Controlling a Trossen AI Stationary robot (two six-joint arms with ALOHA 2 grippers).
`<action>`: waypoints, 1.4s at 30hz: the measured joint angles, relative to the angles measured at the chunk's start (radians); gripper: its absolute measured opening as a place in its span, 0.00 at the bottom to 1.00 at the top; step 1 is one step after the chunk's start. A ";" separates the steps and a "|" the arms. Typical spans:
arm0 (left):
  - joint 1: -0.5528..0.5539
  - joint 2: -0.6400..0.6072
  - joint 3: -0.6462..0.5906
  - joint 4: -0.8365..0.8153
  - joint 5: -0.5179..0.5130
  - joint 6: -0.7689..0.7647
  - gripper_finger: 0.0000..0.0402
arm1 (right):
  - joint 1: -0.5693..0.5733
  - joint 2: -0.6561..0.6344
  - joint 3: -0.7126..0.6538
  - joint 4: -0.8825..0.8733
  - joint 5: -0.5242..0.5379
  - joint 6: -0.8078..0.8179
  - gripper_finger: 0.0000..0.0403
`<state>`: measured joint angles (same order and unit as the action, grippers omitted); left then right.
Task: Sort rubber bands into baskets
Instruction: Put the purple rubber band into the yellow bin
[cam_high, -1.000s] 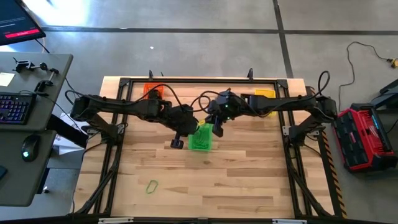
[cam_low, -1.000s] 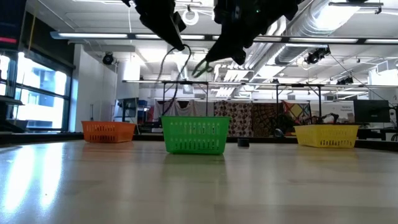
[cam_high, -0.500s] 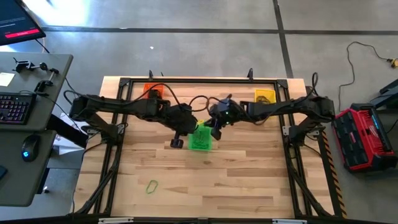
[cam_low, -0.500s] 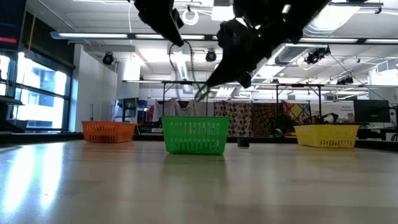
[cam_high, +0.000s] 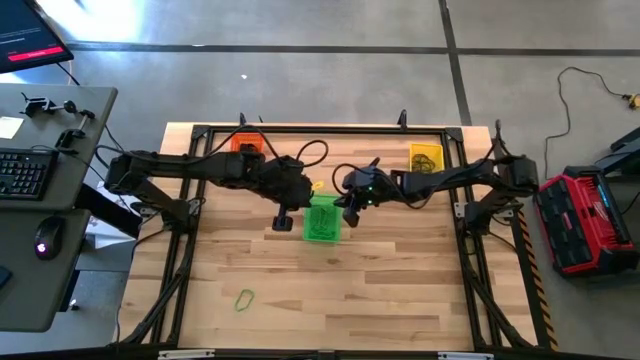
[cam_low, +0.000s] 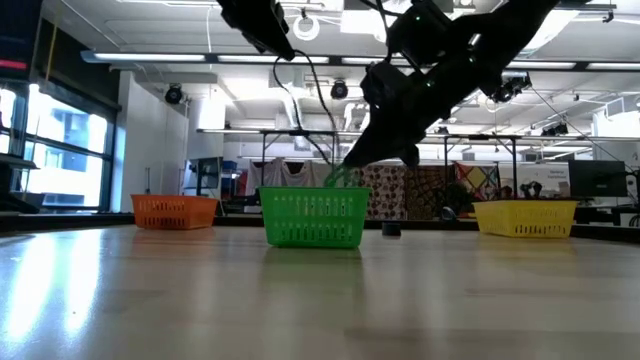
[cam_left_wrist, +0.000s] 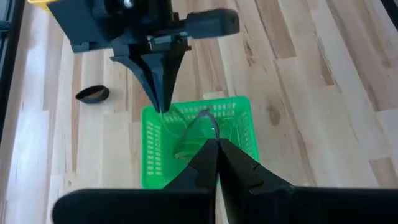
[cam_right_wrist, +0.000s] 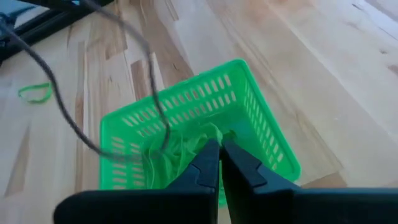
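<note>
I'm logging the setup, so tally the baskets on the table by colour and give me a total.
Orange basket: 1
Green basket: 1
Yellow basket: 1
Total: 3

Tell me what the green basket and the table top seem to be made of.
The green basket looks like moulded plastic: uniform bright colour, thin walls with regular slots, slight gloss. The table top looks like jointed wood planks, perhaps butcher block: pale strips with grain and knots, and a smooth finish with a light sheen.
</note>
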<state>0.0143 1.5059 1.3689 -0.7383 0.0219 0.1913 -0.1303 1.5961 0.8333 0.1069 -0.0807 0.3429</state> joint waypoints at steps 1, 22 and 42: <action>0.000 0.000 0.000 0.001 0.000 0.000 0.00 | 0.000 0.004 0.000 0.006 0.000 0.008 0.00; 0.002 0.000 0.000 0.065 0.014 -0.040 0.00 | 0.001 -0.012 -0.001 0.019 -0.026 0.063 0.34; 0.039 0.001 0.000 0.214 0.037 -0.112 0.00 | 0.077 -0.177 0.120 0.112 0.027 -0.151 0.45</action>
<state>0.0536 1.5066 1.3689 -0.5241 0.0589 0.0795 -0.0530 1.4193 0.9531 0.2189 -0.0535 0.1922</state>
